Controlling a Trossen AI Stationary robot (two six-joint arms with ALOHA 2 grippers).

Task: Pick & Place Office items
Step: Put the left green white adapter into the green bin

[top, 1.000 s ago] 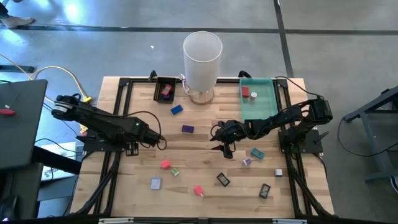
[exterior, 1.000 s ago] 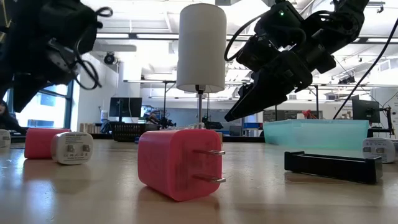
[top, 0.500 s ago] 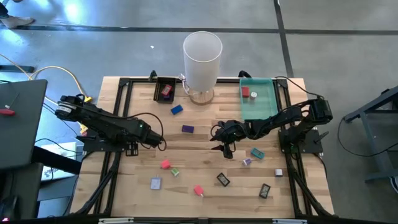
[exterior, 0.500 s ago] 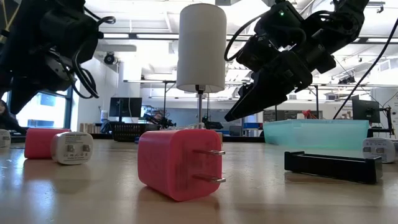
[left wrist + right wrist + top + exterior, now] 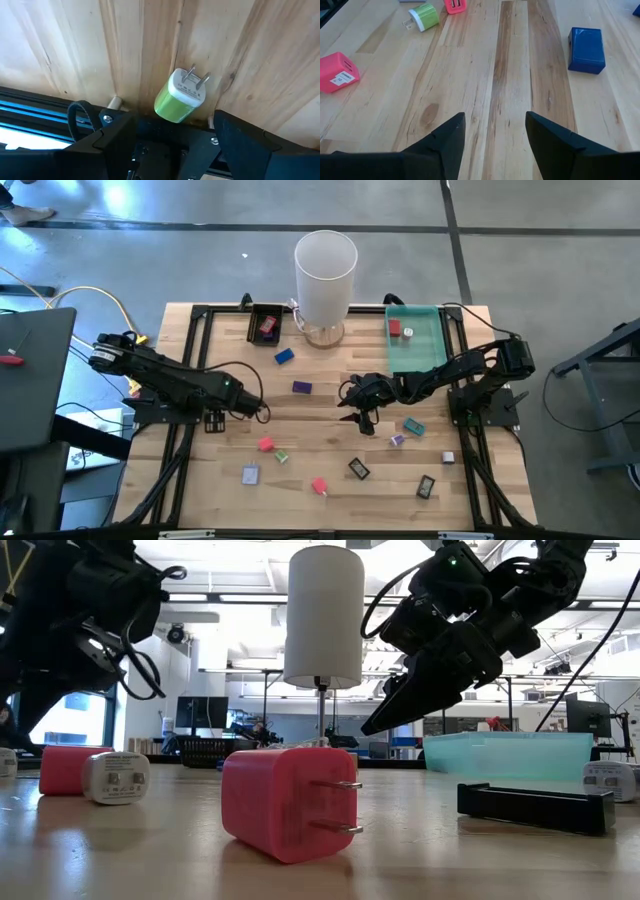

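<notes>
because its fingers stand apart and empty above the green charger [image 5: 179, 96], the left gripper [image 5: 258, 411] seems ready to descend — the right gripper [image 5: 362, 418] waits mid-table, apart, empty.

Small coloured chargers [image 5: 319, 485] scattered on table [image 5: 330, 500]

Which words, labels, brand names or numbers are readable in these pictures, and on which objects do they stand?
No text can be read with certainty.
Green charger: grey print on its white plug face, too small to read.
Pink charger: white sticker with dark print, blurred.
White charger: printed label, too small to read.
Pink charger in front: faint embossed lines on its side, unreadable.
</notes>
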